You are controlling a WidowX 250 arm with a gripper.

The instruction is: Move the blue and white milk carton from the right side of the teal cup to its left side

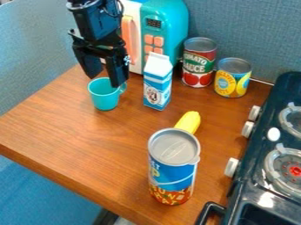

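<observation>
Turquoise, the cup stood mouth-up at upper left, accessible to the gripper, whose fingers hung apart, about rim-wide; contact was unclear.

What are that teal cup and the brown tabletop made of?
The cup looks like smooth plastic, judging by its even, solid color, though coated metal is possible. The tabletop seems satin-finished wood, or possibly laminate: fine grain and a soft sheen show.

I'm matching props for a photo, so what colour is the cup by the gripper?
The cup is plain teal, best seen in the camera view.
</observation>
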